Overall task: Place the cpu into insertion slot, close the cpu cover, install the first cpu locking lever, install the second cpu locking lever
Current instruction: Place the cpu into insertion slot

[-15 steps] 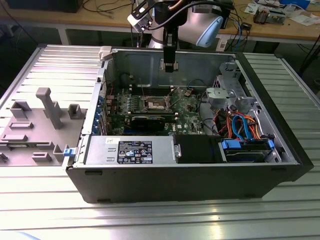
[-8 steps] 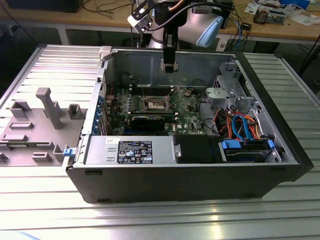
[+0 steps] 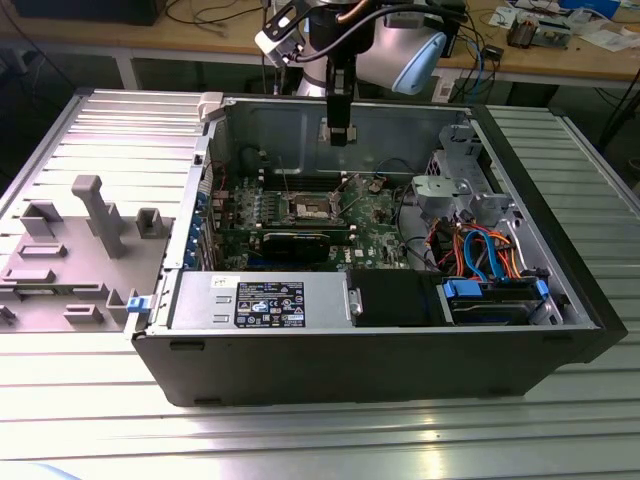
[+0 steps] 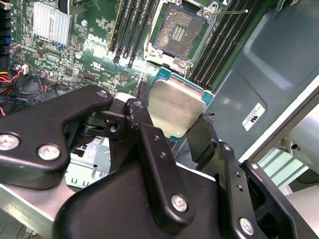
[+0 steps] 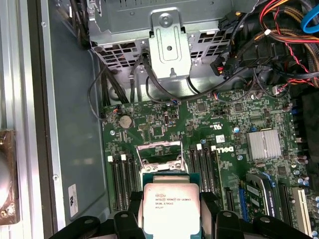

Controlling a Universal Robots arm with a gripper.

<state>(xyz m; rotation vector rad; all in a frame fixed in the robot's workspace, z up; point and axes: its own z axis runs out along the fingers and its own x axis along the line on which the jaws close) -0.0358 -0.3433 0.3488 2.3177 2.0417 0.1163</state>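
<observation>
One black two-fingered robot claw (image 4: 170, 119) hangs inside an open black metal computer case (image 3: 350, 360), which lies on its side on a ribbed grey metal table (image 3: 300, 440). The claw is closed narrowly on the cpu (image 4: 174, 107), a small flat square chip with a silver-grey metal top and a green edge. Its black fingertips (image 4: 133, 110) press on two opposite edges of the chip. This leaves the flat faces free, so the chip can go down level. In the exterior view the claw (image 3: 340, 135) is above the green motherboard (image 3: 375, 225), well clear of it and near the far wall of the case.

The insertion slot (image 4: 177, 31), a square dark socket with a fine pin grid edged in silver metal, lies bare and empty on the board. The chip is apart from it, not yet seated. In the first wrist view the chip (image 5: 169, 209) shows its printed top. Just beyond it the cpu cover (image 5: 159, 149), a thin square silver metal frame plate, appears swung up off the socket, leaving the pins open to receive the chip. A thin silver wire lever (image 4: 234, 11) sticks out beside the socket, unlatched by my reading. Long black memory slots (image 5: 119, 184) flank the socket on both sides.
</observation>
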